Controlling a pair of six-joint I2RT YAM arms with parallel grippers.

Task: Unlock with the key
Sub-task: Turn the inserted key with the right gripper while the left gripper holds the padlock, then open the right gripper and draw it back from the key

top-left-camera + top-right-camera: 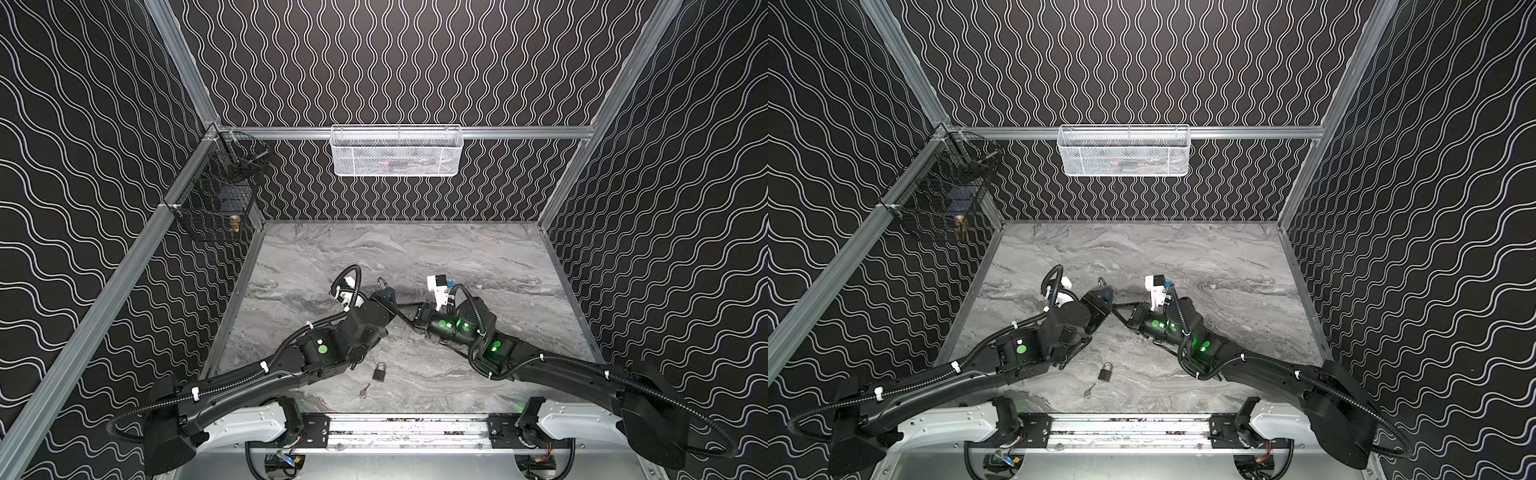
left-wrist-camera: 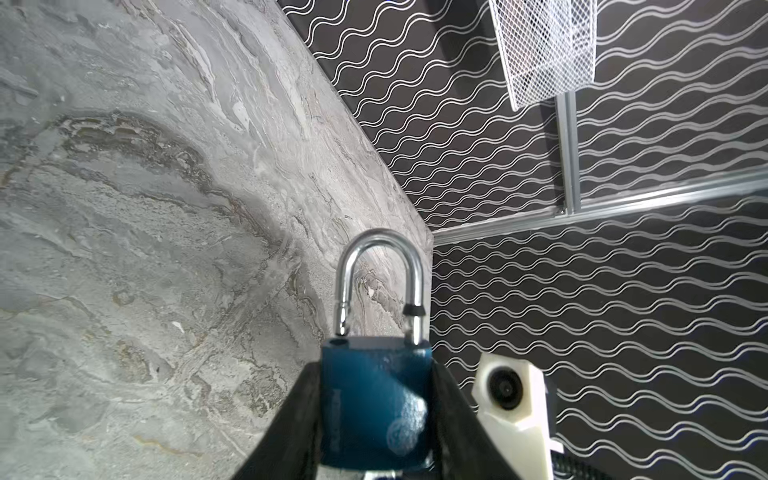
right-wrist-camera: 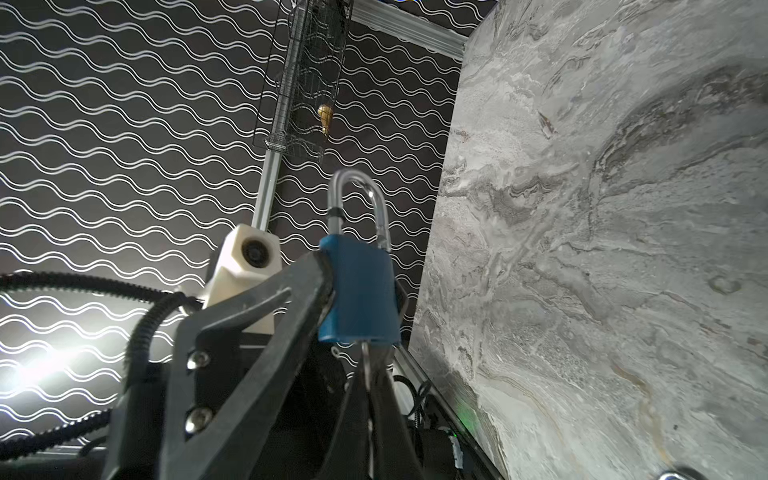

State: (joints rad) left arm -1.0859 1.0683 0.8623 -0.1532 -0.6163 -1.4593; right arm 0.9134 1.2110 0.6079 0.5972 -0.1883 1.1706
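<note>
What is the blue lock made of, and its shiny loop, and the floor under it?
Blue padlock body: probably metal with blue paint; slightly pebbled, soft sheen.
Shackle: polished steel or chrome by the look; mirror-bright highlights.
Tabletop: grey marble pattern, matte; real stone or printed laminate, cannot tell.

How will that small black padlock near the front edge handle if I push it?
The black padlock lies flat on smooth tabletop, so it'd probably slide, not roll. Looks metal, likely heavy for its size and rigid.

Lab test cell: aluminium frame (image 1: 270, 132), wave-patterned walls (image 1: 415, 62)
</note>
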